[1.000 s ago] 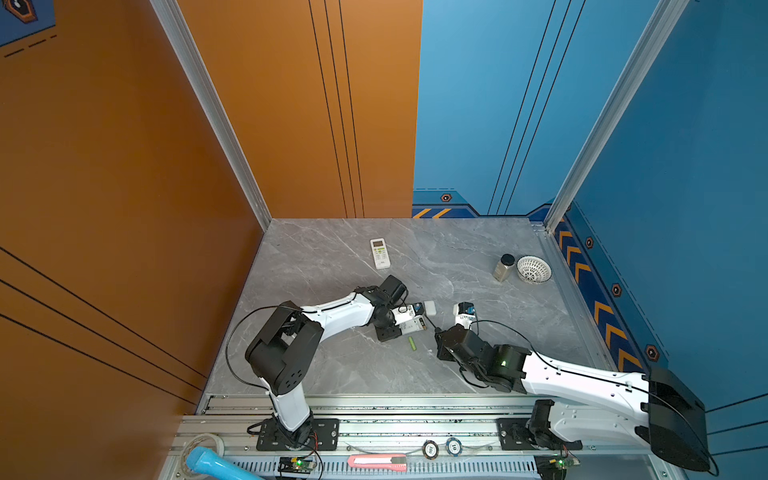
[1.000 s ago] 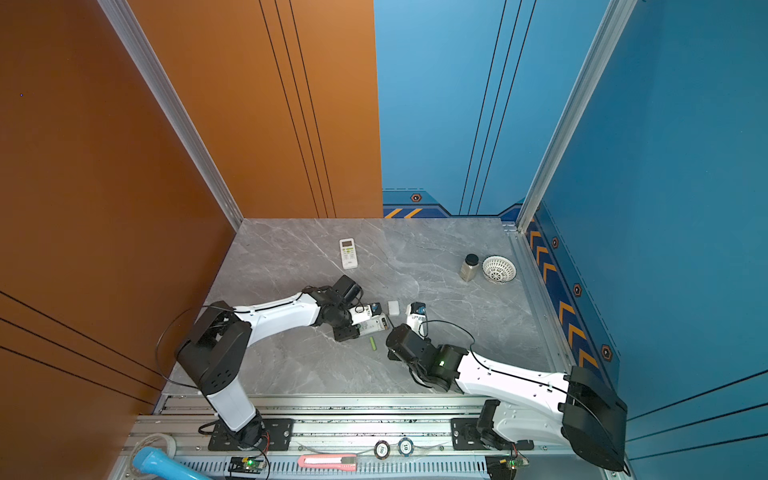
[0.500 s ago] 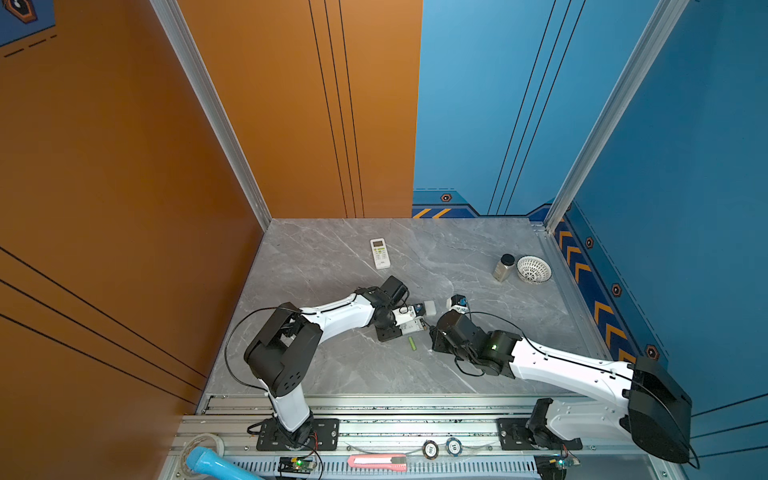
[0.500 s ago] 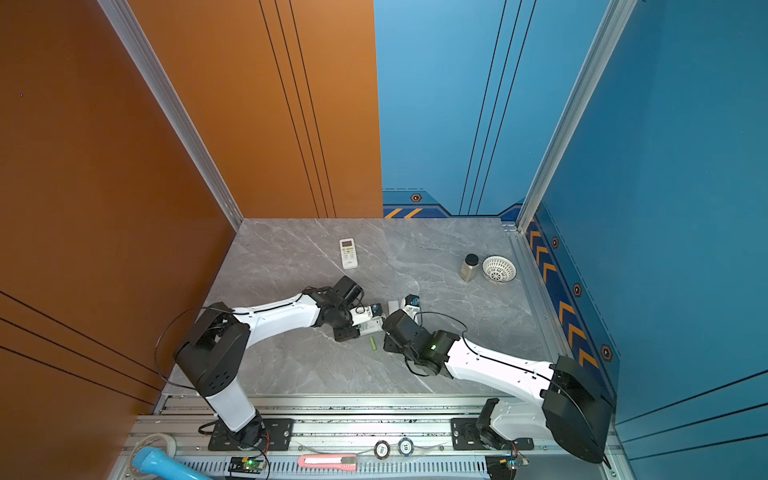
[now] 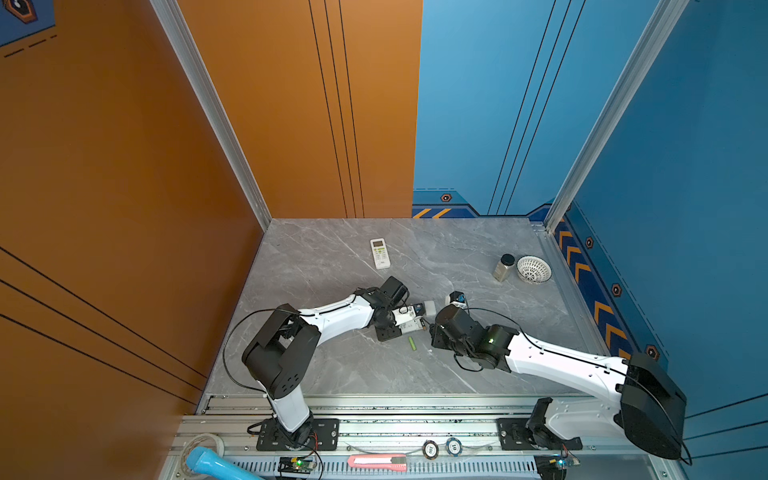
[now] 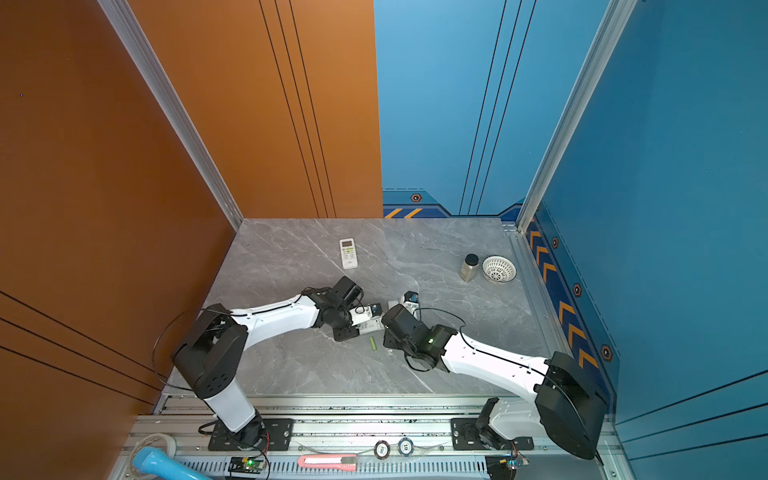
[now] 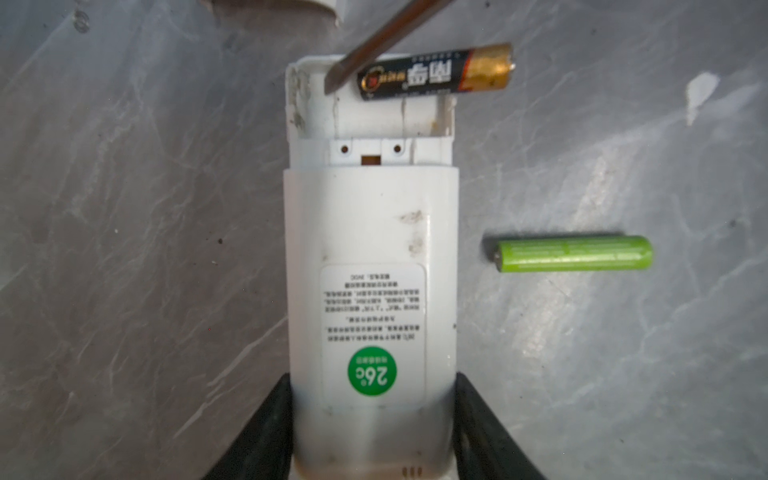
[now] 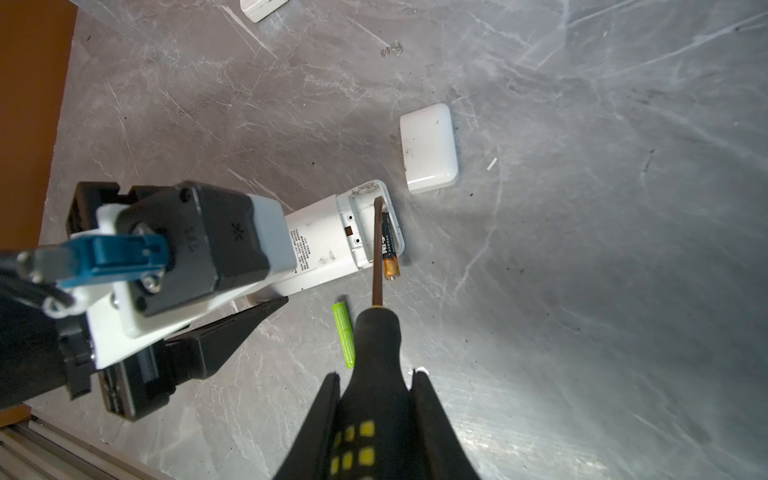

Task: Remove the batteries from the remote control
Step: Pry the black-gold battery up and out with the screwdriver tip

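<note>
On grey marble (image 8: 582, 208), right pincer (image 8: 376, 374) narrowly clamps screwdriver (image 8: 376, 332).

I work over a grey marbled tabletop (image 5: 332, 365). From its middle, a white remote with a display (image 5: 380, 253) lies face up at 11 o'clock. A dark-lidded jar (image 5: 504, 268) stands at 2 o'clock, just beside a white perforated bowl (image 5: 534, 270). Near the centre lies the opened remote (image 7: 370, 228), back up. Its white cover (image 5: 429, 308) lies flat at its 1 o'clock and a lime green battery (image 5: 412, 343) at its 6 o'clock, both apart from it. A tiny wire spring (image 8: 392, 48) and a white sliver (image 8: 491, 164) lie loose on the stone.
</note>
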Tool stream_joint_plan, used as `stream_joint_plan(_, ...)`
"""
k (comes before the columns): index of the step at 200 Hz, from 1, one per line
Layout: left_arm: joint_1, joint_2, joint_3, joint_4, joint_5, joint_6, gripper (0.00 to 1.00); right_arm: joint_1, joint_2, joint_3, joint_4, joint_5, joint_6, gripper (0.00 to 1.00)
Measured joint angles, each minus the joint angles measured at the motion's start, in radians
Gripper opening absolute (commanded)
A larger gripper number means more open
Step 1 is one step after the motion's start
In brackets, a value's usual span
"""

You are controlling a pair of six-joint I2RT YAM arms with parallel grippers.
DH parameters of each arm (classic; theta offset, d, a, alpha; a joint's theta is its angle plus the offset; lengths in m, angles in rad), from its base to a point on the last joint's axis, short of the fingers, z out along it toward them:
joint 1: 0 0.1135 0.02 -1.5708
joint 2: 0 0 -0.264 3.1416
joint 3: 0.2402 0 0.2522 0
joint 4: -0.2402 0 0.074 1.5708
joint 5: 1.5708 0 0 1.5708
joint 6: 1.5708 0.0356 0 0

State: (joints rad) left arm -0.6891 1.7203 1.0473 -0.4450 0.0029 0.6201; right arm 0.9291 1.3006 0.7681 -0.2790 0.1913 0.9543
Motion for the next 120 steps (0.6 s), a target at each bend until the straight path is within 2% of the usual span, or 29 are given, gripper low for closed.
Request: stream_joint_plan(120, -0.011, -0.019, -0.036, 0.019, -0.029, 0.027, 0.22, -0.004, -0.026, 0.011, -0.059, -0.05, -0.008, 0.0)
